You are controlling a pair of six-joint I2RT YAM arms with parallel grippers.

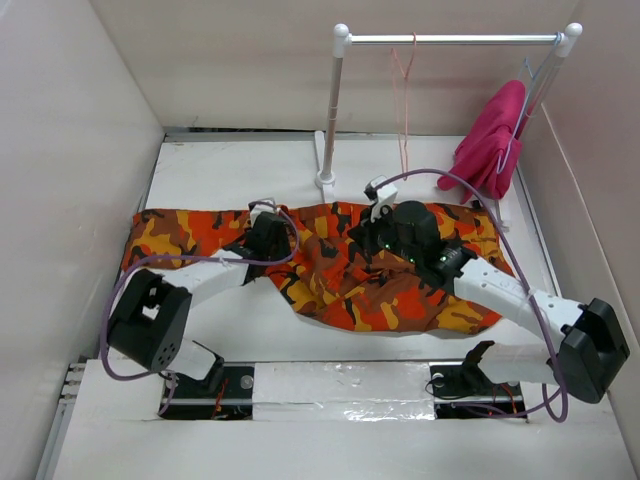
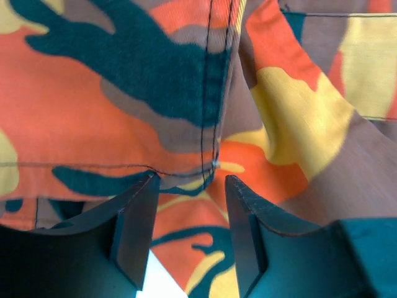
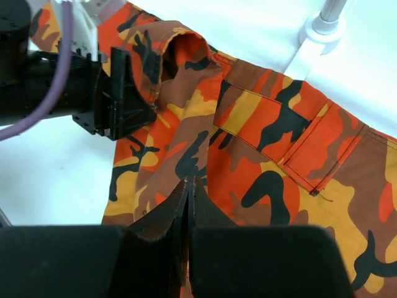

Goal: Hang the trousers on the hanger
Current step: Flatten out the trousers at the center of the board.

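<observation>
The camouflage trousers (image 1: 340, 290) lie spread across the table from left to right. My left gripper (image 1: 268, 238) sits low on their left-middle part; in the left wrist view (image 2: 189, 180) its jaws stand apart over a seam of the cloth (image 2: 124, 93). My right gripper (image 1: 375, 240) is raised over the middle of the trousers. In the right wrist view (image 3: 189, 181) its jaws are pressed together, empty, above the cloth (image 3: 267, 130). The salmon-pink hanger (image 1: 403, 100) hangs on the rail at the back, apart from both grippers.
A white tube rail frame (image 1: 450, 40) stands at the back; its left post foot (image 1: 325, 180) is near the trousers' far edge and shows in the right wrist view (image 3: 322, 25). A magenta garment (image 1: 495, 135) hangs at the right end. Walls enclose the table.
</observation>
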